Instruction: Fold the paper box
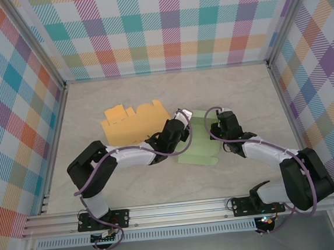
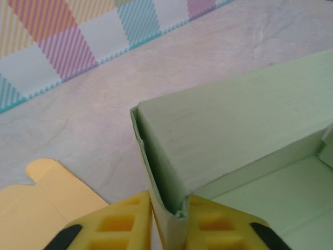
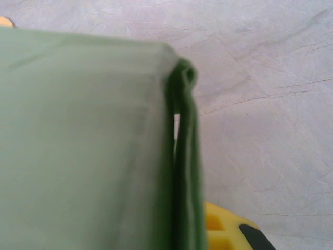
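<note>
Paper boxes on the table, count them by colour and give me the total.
green paper box: 1
orange paper box: 1
Total: 2

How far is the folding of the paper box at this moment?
Done: the back wall and both side walls of the green box stand folded up. In hand: the right gripper pinches a green edge; the left gripper is still closing on another. Left: the box is open, not yet a finished shape; the orange blank lies flat beside it.
</note>
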